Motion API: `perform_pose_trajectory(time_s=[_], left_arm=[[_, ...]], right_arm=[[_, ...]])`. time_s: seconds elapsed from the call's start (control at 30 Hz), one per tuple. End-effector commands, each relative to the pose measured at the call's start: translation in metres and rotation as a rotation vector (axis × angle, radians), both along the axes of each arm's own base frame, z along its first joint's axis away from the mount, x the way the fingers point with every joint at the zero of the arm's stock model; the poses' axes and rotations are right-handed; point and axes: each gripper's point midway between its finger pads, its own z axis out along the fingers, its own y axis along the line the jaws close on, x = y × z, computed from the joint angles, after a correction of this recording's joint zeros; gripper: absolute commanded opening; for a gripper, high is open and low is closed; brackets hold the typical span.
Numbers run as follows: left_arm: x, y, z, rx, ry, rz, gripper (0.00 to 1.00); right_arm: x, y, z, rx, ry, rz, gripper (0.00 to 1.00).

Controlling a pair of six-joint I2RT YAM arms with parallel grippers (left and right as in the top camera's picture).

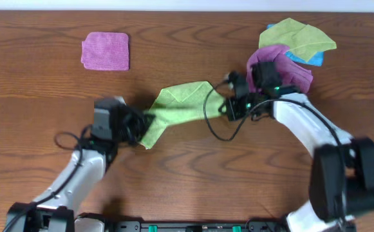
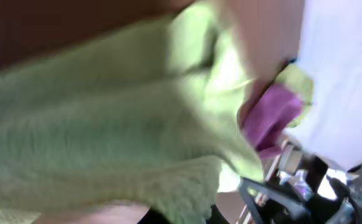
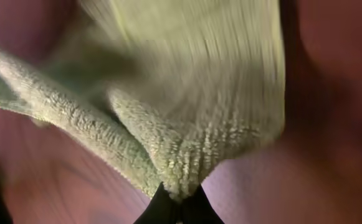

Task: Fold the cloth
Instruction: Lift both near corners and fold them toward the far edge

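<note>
The right pincer (image 3: 177,200) was closed on a corner of the cloth (image 1: 180,106). The left pincer (image 1: 138,124) was closed on the opposite end, and the cloth was stretched between them.

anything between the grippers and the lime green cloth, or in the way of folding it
Nothing visible does. The right gripper pinches the cloth; the left gripper is at its other end. The pile of cloths lies beyond the right gripper, off the cloth.

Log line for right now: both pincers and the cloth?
left pincer: shut on cloth, left end | right pincer: shut on cloth, right end | cloth: bunched, strung between both, not folded flat
</note>
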Motion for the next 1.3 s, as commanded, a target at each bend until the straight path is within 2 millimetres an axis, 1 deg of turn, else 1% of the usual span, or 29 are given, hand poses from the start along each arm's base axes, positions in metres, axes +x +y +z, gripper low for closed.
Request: perform_pose_trajectory(time_s=[0.0,0.07,0.13,0.27,0.43,0.53,0.67,0.8,0.93,1.03,1.13,1.27], left_arm=[[0.037,0.016,0.03,0.086,-0.114,-0.001,0.06],[0.053,0.02,0.04,0.1,-0.138,-0.001,0.06],[0.073,0.019,0.05,0.112,-0.168,-0.007,0.06],[0.113,0.017,0.059,0.127,-0.207,-0.022,0.06],[0.157,0.013,0.072,0.133,-0.261,-0.039,0.06],[0.184,0.013,0.085,0.137,-0.304,-0.036,0.06],[0.207,0.022,0.101,0.146,-0.355,-0.018,0.06],[0.221,0.038,0.115,0.172,-0.402,0.002,0.06],[0.228,0.048,0.117,0.198,-0.417,0.025,0.06],[0.232,0.047,0.111,0.197,-0.413,0.019,0.06],[0.236,0.041,0.11,0.173,-0.42,-0.009,0.06],[0.243,0.039,0.125,0.162,-0.474,-0.019,0.06]], right_arm=[[0.025,0.001,0.047,0.005,-0.13,-0.046,0.01],[0.035,0.001,0.059,0.004,-0.162,-0.063,0.01],[0.046,0.0,0.071,-0.002,-0.204,-0.08,0.01],[0.067,-0.004,0.09,-0.024,-0.3,-0.114,0.01],[0.088,-0.006,0.103,-0.027,-0.398,-0.149,0.01],[0.105,-0.007,0.112,-0.033,-0.461,-0.171,0.01],[0.13,-0.006,0.117,-0.042,-0.506,-0.183,0.01],[0.156,-0.002,0.121,-0.053,-0.533,-0.181,0.01],[0.173,-0.003,0.136,-0.077,-0.577,-0.195,0.01],[0.177,-0.007,0.145,-0.1,-0.609,-0.196,0.01],[0.175,-0.007,0.142,-0.112,-0.596,-0.19,0.01],[0.173,-0.012,0.136,-0.147,-0.583,-0.185,0.01]])
